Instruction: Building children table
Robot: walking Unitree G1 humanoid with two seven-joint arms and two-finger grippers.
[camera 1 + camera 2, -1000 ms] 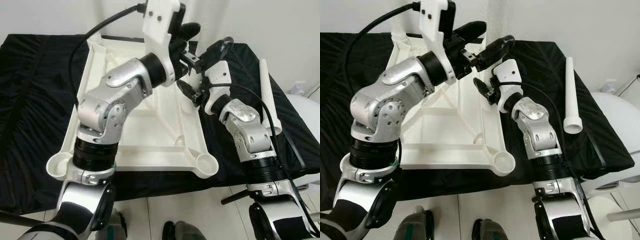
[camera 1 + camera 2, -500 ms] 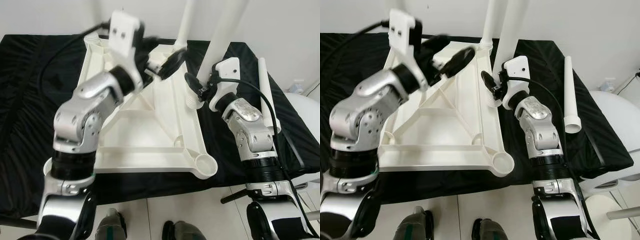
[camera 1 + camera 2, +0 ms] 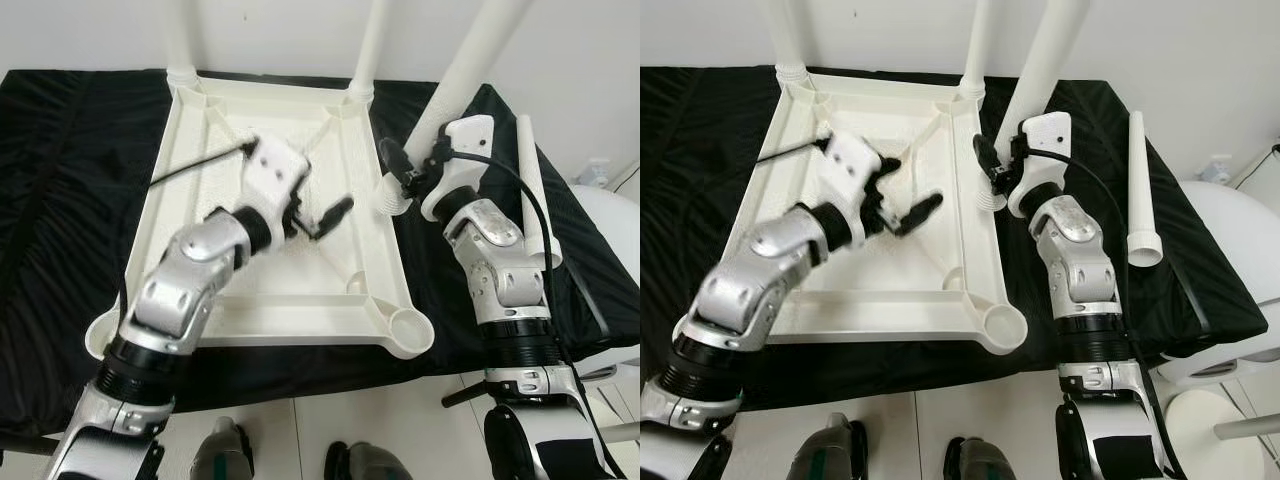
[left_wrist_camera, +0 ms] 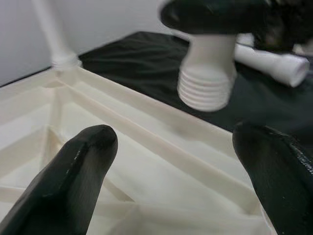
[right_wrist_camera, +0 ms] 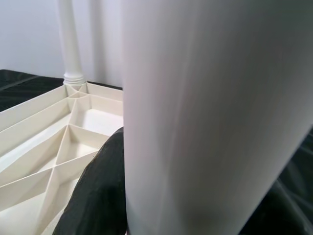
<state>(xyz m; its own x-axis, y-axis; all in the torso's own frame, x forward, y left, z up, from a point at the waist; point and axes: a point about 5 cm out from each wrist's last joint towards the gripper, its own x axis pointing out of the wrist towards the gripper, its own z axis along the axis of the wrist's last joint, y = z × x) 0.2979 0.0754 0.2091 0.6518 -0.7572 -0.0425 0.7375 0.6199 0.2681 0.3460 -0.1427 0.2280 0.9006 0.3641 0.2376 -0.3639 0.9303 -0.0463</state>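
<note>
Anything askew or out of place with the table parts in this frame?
Yes. The leg in the right gripper leans at a slant, threaded end off the tabletop rim over the black cloth, while two legs stand upright in the far corners. A fourth leg lies loose.

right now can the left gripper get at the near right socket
Probably yes: the left gripper hangs open over the tabletop, and nothing lies between it and the near right socket. The right gripper holds a leg aside.

Tabletop middle seems open — upright legs block far corners.
</note>
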